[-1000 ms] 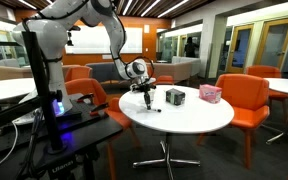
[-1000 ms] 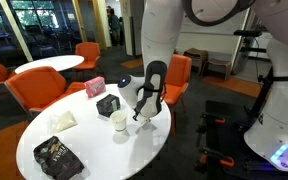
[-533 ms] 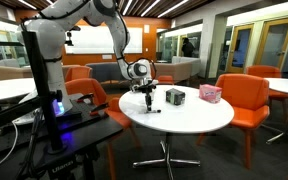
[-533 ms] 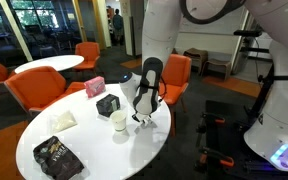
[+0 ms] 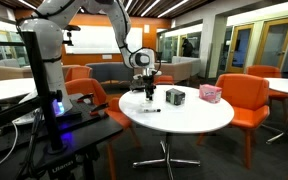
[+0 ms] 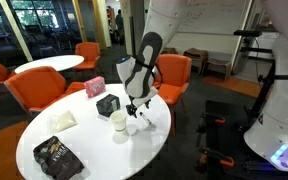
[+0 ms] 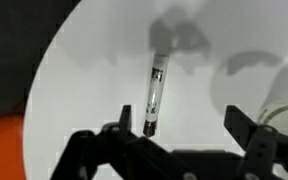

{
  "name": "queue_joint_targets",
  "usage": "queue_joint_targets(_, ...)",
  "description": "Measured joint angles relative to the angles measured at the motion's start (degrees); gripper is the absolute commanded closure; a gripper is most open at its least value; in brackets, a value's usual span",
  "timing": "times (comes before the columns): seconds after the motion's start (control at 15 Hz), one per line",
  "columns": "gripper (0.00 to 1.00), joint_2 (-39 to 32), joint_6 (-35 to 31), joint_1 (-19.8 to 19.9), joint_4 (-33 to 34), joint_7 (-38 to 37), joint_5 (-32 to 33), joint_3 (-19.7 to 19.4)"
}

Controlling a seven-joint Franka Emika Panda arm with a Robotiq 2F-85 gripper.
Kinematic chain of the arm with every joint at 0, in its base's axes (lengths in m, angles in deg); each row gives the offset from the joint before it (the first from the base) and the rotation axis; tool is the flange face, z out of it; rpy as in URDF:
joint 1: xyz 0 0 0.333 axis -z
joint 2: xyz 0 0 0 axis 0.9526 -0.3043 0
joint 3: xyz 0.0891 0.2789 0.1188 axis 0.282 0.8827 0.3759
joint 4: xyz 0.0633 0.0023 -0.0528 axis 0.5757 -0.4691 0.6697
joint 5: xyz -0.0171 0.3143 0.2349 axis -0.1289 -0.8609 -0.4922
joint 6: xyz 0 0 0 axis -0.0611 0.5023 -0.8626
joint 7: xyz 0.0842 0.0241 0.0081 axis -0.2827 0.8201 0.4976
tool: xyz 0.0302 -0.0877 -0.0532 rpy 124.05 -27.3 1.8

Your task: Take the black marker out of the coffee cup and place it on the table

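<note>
The black marker [image 7: 154, 95] lies flat on the white round table [image 5: 199, 118], and shows as a small dark stick [image 5: 151, 110] in an exterior view. My gripper [image 7: 180, 118] hangs open just above it, holding nothing, with the marker's near end beside the left finger. In both exterior views the gripper [image 5: 147, 92] [image 6: 134, 108] is raised a little off the tabletop. The white coffee cup [image 6: 119, 122] stands upright next to the gripper, apart from the marker.
A dark boxy object [image 6: 108, 105] and a pink box [image 6: 94, 86] stand behind the cup. A black bag [image 6: 56, 157] and a white packet [image 6: 62, 120] lie nearer the table's edge. Orange chairs [image 5: 246, 98] ring the table.
The jaws went from shut to open and let go of the marker, which now lies on the table. The gripper has risen straight up from it.
</note>
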Motion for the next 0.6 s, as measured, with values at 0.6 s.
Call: queue_joint_targets(0.6, 0.00, 23.1, 19.6, 10.7, -3.6, 20.9, -2.2, 11.3)
